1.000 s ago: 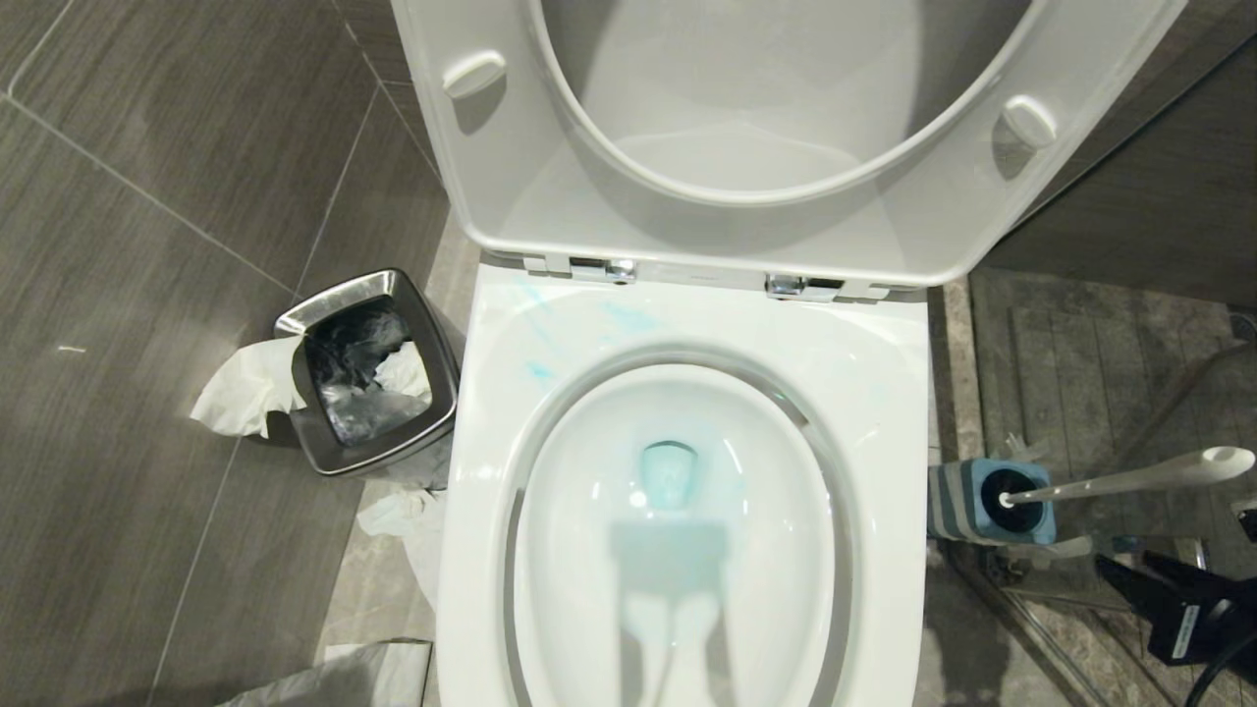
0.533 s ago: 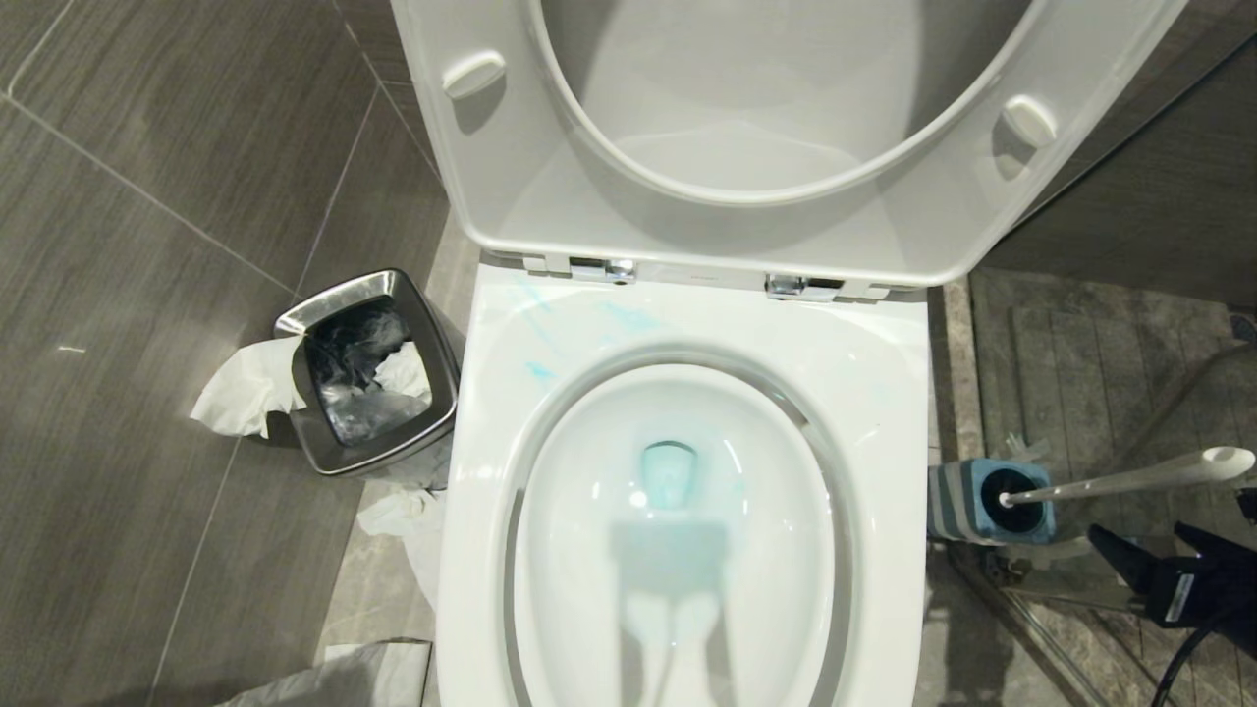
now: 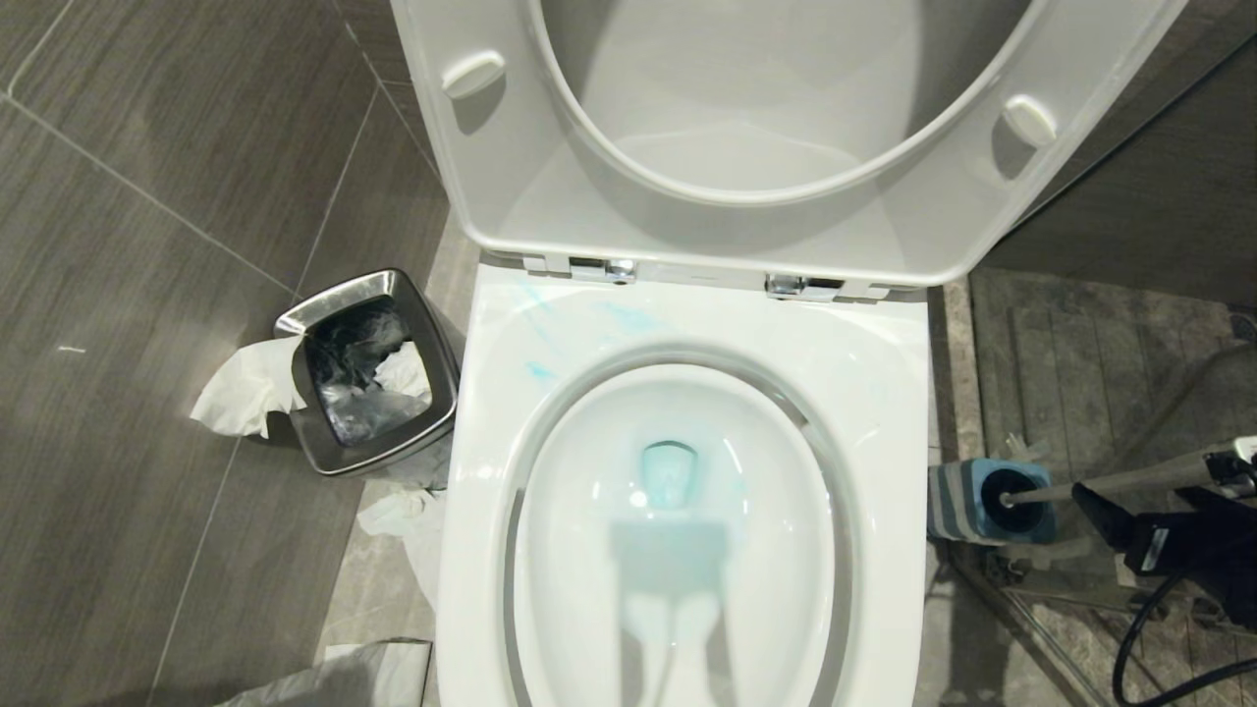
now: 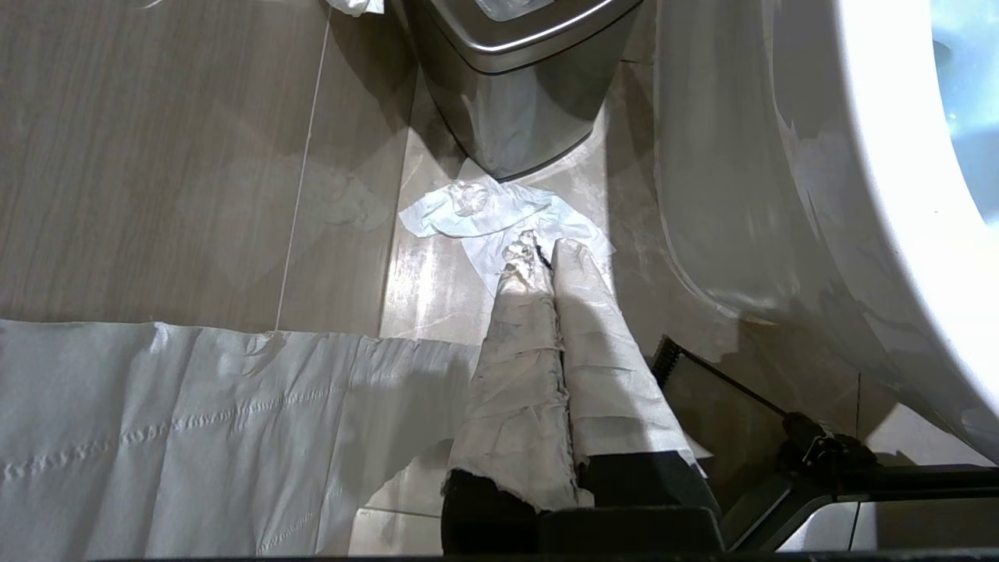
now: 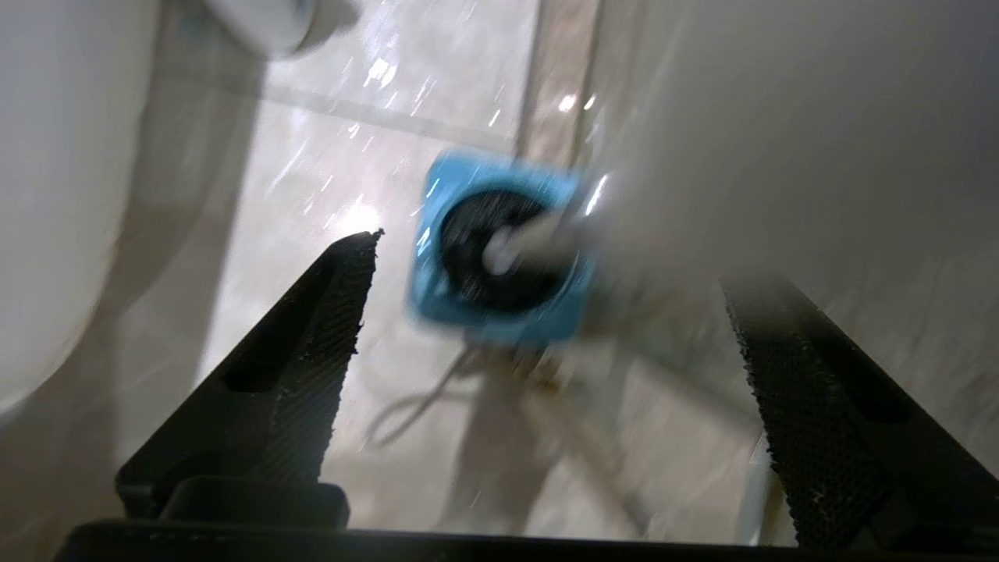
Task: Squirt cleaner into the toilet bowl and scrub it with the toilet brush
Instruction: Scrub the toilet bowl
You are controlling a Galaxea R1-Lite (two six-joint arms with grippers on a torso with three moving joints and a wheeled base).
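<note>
From the head view: toilet bowl (image 3: pixel 678 530) holds turquoise cleaner (image 3: pixel 670 474); squirting judged done. Toilet brush (image 3: pixel 1110 484) stands in its holder (image 3: pixel 957 501), right gripper (image 3: pixel 1159 511) beside the handle. Left wrist: left gripper (image 4: pixel 538 254) closed, parked near floor. Right wrist: jaws wide, empty. Next: centre on handle, close, lift.

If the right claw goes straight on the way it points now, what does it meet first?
Probably the toilet brush handle, which runs between the open right claw fingers toward the blue-topped holder; depth is unclear.
</note>
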